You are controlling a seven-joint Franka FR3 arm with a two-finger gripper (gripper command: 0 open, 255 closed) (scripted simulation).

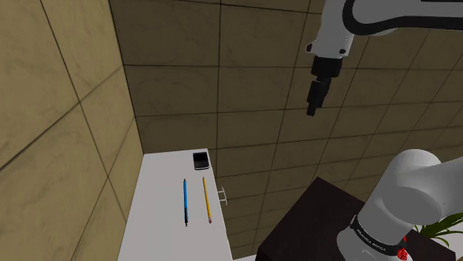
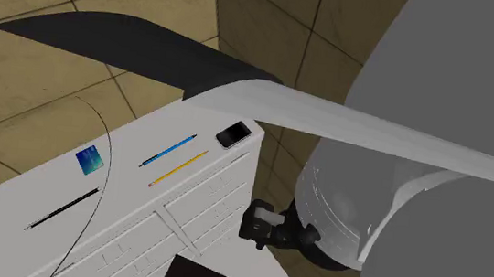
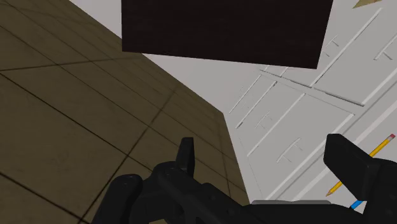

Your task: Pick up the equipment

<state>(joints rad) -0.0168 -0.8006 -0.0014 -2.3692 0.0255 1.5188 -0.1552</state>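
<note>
Approach seems the step in hand: above a white table with drawers (image 1: 159,215), the white arm (image 1: 371,15) reaches high, out past the table's drawer side. Its black end effector (image 1: 315,100) points down, fingers spread and empty. The likely target, a small flat dark device with a pale rim (image 1: 200,160), lies at the table's wall end, beyond a yellow pencil (image 1: 207,200) and blue pen (image 1: 185,202). Next it should swing over the table and descend on the device
</note>
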